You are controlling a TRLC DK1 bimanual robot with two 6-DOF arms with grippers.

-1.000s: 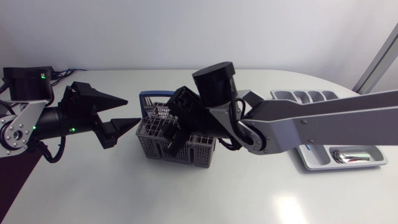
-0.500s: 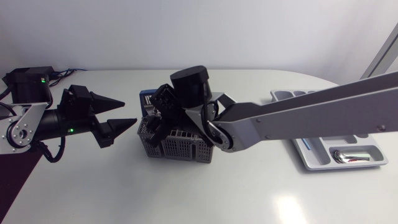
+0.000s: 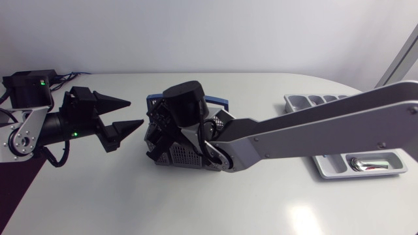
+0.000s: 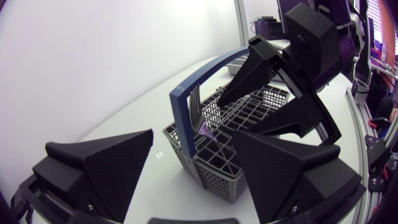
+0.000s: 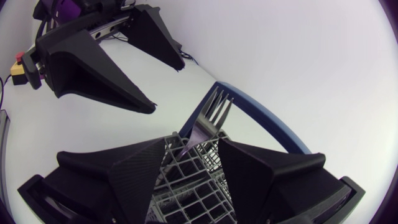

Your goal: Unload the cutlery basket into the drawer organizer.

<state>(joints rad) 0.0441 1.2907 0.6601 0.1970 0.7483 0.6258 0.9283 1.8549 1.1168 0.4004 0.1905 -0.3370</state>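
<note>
Fingers (image 5: 134,171) of our right gripper (image 5: 193,148) straddle, open, the silver metal fork (image 5: 210,118) in the grey mesh cutlery basket (image 4: 211,171), apparently to pinch it; left gripper (image 3: 134,113) open alongside.

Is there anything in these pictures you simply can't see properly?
Head view: my right arm covers most of the grey mesh cutlery basket, so what it holds is hidden.
Head view: the same arm hides the middle of the grey plastic drawer organizer.
Right wrist view: the silver fork has its handle lost between the black fingers.
</note>
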